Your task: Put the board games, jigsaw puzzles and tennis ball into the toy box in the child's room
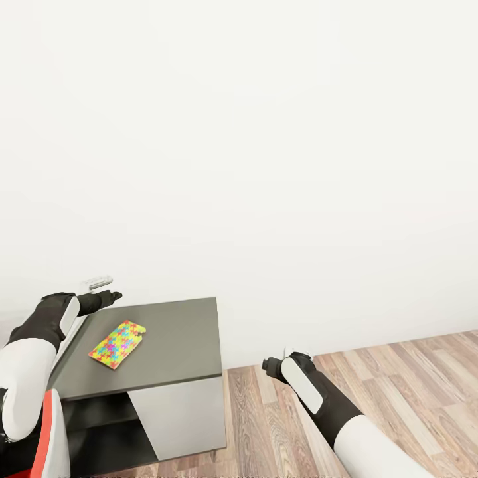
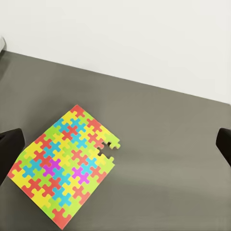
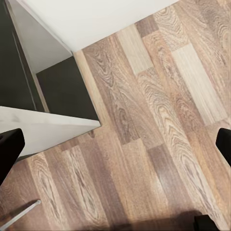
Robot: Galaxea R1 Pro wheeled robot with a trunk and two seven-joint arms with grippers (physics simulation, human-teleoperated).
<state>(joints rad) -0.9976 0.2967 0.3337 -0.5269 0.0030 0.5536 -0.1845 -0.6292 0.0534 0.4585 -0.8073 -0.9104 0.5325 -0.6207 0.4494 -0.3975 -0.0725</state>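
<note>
here, jigsaw puzzle point(image 2: 65, 166) flat on dark cabinet point(image 1: 179, 332) — both tools wide open, empty.

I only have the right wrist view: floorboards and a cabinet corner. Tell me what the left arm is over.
Observer: The left gripper is open above a jigsaw puzzle lying flat on a dark grey cabinet top.
Operator: Give me the puzzle's condition.
Observer: In the left wrist view one edge is notched, with a yellow-green piece jutting out beside the gap.
Operator: Say where it sits on that top.
Observer: In the head view it lies on the half of the top nearer the left arm, apart from every edge, with nothing else on the surface.
Operator: Report my right gripper from above.
Observer: The right gripper hangs low over the wood floor, beside the cabinet, holding nothing.
</note>
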